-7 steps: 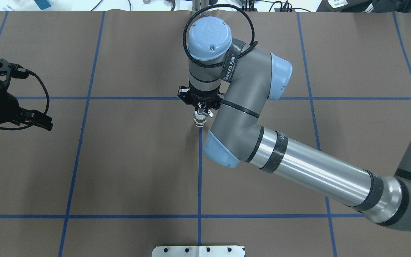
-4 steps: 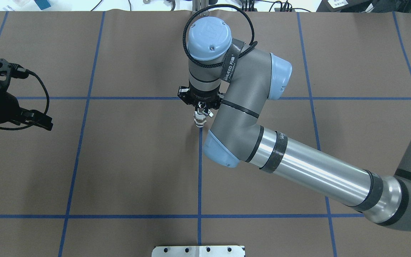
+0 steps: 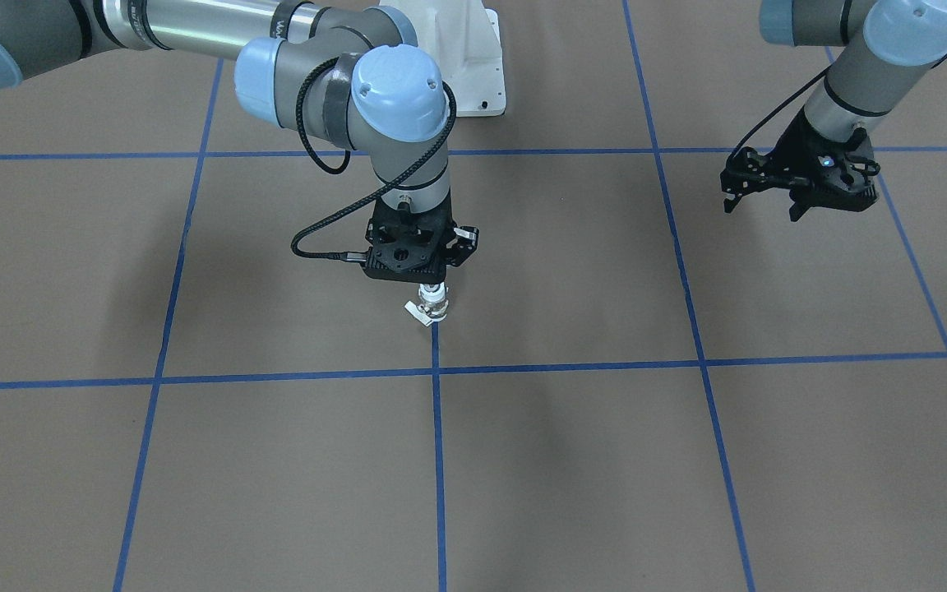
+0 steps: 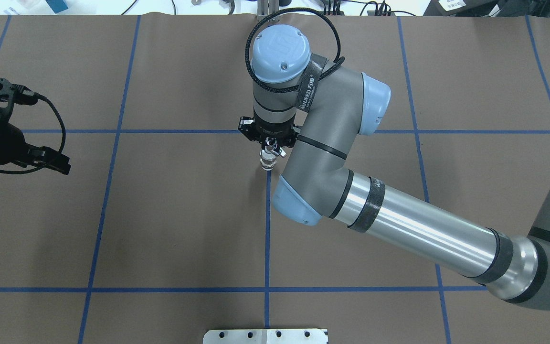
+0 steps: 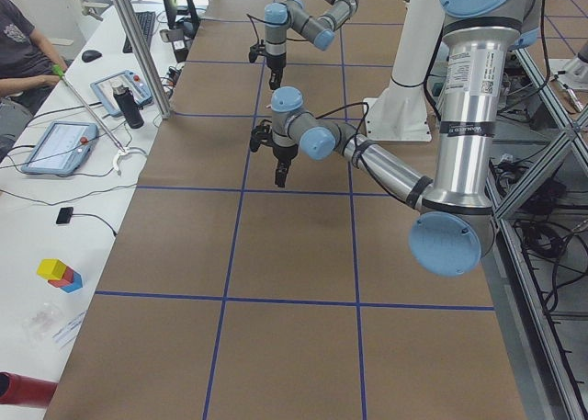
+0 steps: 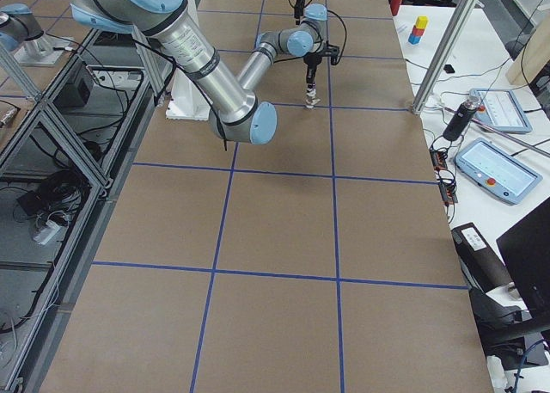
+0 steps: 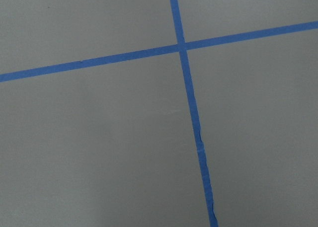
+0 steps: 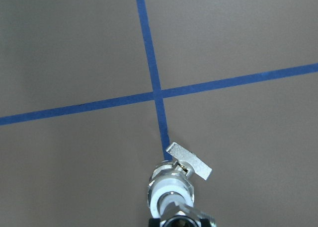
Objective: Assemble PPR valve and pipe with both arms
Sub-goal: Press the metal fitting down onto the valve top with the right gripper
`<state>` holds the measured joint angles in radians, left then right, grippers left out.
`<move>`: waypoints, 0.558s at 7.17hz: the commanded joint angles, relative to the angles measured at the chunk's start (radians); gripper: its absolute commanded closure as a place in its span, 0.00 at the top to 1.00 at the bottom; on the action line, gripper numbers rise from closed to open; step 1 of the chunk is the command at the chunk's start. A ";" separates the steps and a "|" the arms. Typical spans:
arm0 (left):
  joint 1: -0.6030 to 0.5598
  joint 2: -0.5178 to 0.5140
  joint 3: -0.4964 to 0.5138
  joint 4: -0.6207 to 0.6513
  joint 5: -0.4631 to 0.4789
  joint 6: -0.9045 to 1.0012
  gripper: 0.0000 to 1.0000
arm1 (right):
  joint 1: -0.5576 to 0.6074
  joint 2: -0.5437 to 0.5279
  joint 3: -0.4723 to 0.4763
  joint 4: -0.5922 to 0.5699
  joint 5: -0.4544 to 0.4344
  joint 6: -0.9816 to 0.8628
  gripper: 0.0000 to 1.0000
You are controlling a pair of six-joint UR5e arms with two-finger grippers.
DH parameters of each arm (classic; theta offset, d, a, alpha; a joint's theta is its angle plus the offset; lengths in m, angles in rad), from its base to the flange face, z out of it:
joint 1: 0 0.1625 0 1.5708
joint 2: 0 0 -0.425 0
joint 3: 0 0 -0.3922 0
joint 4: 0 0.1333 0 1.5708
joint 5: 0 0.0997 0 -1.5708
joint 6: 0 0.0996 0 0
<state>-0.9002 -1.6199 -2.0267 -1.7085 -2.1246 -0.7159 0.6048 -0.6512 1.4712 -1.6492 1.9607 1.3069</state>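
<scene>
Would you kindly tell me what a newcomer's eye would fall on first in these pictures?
The big right arm stretches across the brown table to its middle. There the right gripper holds a small valve upright over a blue tape line. Far off to the side, the left gripper hangs open and empty above the table.

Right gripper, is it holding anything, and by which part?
Yes. The right gripper is closed on the PPR valve, gripping it by its upper end. The rest of the valve hangs upright beneath it.
</scene>
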 commanded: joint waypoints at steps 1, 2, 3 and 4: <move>-0.002 0.000 -0.006 0.003 -0.003 -0.001 0.99 | 0.000 0.001 0.001 0.000 0.000 0.000 0.63; -0.003 0.000 -0.007 0.003 -0.003 -0.001 1.00 | 0.000 0.001 0.001 0.000 0.000 0.000 0.63; -0.003 0.000 -0.009 0.004 -0.003 -0.001 1.00 | 0.000 0.001 0.001 -0.001 0.000 0.000 0.63; -0.006 0.000 -0.010 0.006 -0.005 -0.001 1.00 | 0.000 0.001 0.009 -0.001 0.000 0.000 0.85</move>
<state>-0.9041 -1.6199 -2.0351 -1.7045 -2.1279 -0.7164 0.6044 -0.6504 1.4745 -1.6500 1.9604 1.3069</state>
